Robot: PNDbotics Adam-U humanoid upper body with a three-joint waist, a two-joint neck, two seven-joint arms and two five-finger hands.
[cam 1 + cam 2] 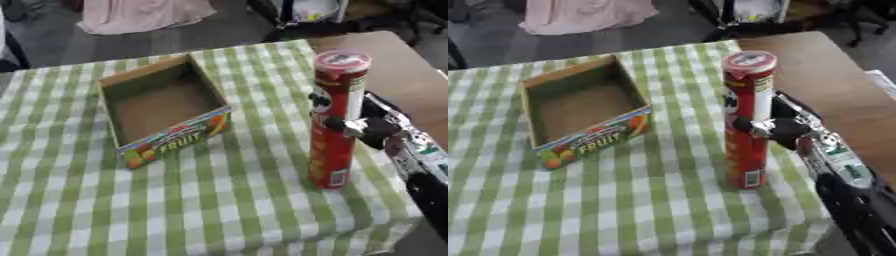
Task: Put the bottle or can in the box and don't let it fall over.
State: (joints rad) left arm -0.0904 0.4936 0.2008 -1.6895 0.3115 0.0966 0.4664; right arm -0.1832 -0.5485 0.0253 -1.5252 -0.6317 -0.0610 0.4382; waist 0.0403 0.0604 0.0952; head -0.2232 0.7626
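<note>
Right hand (pixel 773 127) curled round upright red can (pixel 337 120), box (pixel 162 107) well left

The counter (pixel 394 70) has a plain brown wooden top, bare along its right side and far right corner. A green-and-white checked cloth (pixel 219 200) covers most of it and hangs over the near edge at the lower right. Beyond the counter lies a dark grey floor (pixel 201 30). A pale pink fabric (pixel 144 15) is spread at the top left of the floor. Dark furniture or equipment with a white part (pixel 315 10) stands at the top right, too blurred to identify. The light is soft and even.
</note>
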